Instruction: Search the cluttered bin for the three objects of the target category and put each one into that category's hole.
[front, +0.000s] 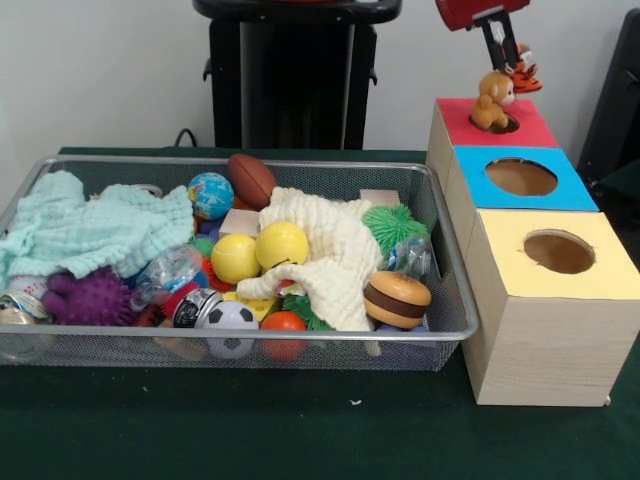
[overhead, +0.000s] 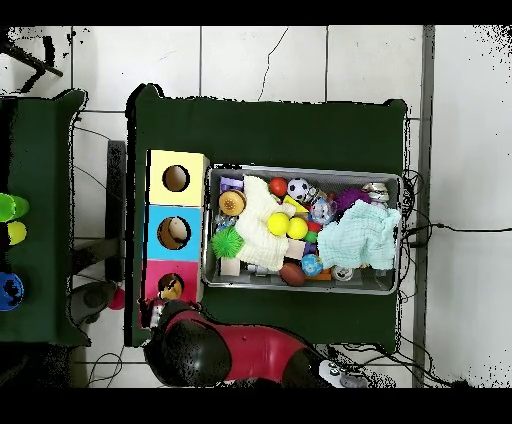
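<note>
The silver wire-mesh bin (front: 240, 162) fills the table's left and middle and is full of toys; it also shows in the overhead view (overhead: 300, 170). A tan-brown plush animal (front: 493, 100) sits half inside the red-faced hole (front: 510, 125) of the farthest wooden box, its head sticking out. An orange striped plush (front: 523, 72) shows just behind it, held in my gripper (front: 500, 55). My gripper hangs right above the tan plush; it is closed on the orange plush. In the overhead view the red box (overhead: 152, 283) has something tan in its hole. No third plush shows.
Next to the red box stand a blue-faced hole (front: 520, 177) and a yellow-faced hole (front: 558, 252). The bin holds a purple spiky ball (front: 90, 297), a toy burger (front: 396, 299), a mint cloth (front: 90, 230), a cream cloth (front: 335, 250), yellow balls and a football.
</note>
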